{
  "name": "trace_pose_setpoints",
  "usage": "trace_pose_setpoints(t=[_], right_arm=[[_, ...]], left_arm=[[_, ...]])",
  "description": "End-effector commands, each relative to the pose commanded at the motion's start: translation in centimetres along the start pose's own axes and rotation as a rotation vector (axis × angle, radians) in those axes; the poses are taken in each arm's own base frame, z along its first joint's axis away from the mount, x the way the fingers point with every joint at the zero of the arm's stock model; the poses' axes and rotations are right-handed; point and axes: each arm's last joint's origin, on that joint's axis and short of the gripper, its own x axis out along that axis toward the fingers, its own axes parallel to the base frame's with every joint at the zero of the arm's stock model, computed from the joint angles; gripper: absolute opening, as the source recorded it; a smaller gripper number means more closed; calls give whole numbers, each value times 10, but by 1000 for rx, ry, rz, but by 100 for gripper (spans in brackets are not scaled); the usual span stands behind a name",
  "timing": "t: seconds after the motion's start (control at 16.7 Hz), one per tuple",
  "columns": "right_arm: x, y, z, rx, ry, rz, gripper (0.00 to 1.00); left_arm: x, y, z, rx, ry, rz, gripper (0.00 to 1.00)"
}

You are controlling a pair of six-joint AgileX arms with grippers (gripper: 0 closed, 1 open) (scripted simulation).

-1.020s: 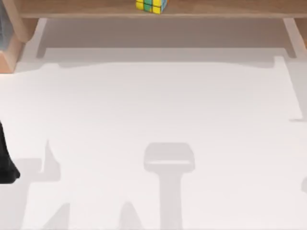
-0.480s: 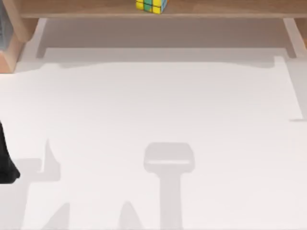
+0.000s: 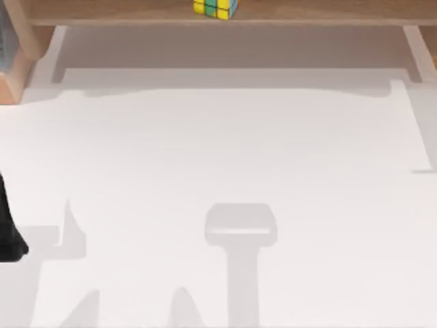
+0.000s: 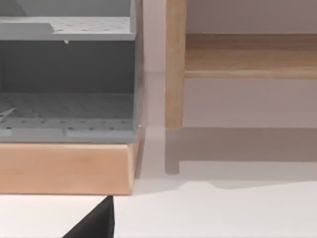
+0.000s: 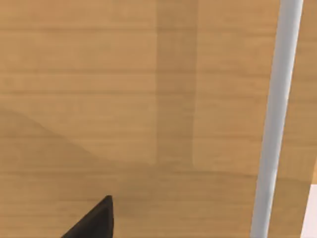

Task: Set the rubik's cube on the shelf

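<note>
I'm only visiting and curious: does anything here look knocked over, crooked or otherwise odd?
Nothing stands out. The rubik's cube sits flat on the shelf near the middle of its length, close to the front edge but not hanging over it. The white table shows only shadows, no spill or damage. The left arm waits at the table's left edge.

The top view looks straight down on the white table (image 3: 218, 178), the shelf (image 3: 123, 12) along its far edge. The left wrist view faces the shelf's (image 4: 247, 57) left end from low and near. The right wrist view sits close against wood grain.
</note>
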Motion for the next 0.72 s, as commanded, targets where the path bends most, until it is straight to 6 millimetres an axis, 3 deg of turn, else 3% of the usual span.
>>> trace_pose_setpoints(t=[0.06, 0.72], right_arm=[[0, 0, 0, 0, 0, 0, 100], [0, 0, 0, 0, 0, 0, 17]], left_arm=[[0, 0, 0, 0, 0, 0, 100], [0, 0, 0, 0, 0, 0, 100]])
